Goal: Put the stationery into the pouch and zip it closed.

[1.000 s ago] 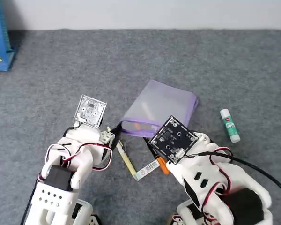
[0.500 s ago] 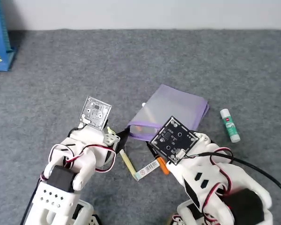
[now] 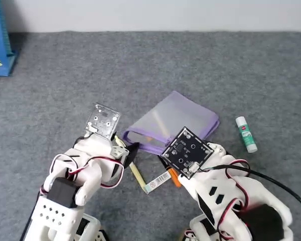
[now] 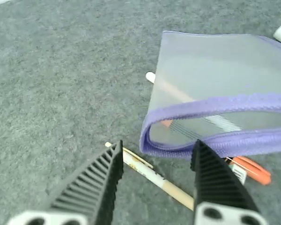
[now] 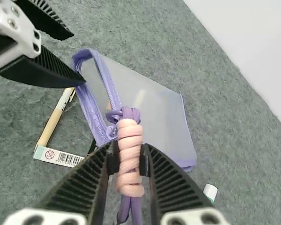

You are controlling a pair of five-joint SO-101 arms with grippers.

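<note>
Pouch (image 3: pixel 178 120) slid leftward, pen (image 4: pixel 178 93) underneath; right end effector (image 5: pixel 129 145) pinches its pull (image 5: pixel 129 176), left end effector (image 4: pixel 158 144) gapes.

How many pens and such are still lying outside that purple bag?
4 clearly: a glue stick right of the pouch, a pale pencil before its mouth, a white barcoded piece, and an orange pen beside that, partly under an arm. A pale end at the pouch's edge is a fifth.

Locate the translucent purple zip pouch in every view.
High view: translucent purple zip pouch near the picture's centre.
Left wrist view: pouch just beyond the open left gripper.
Right wrist view: pouch beyond the right gripper, shut on its pink pull cord.
Shared landmark: cream pencil by the pouch's open mouth.
</note>
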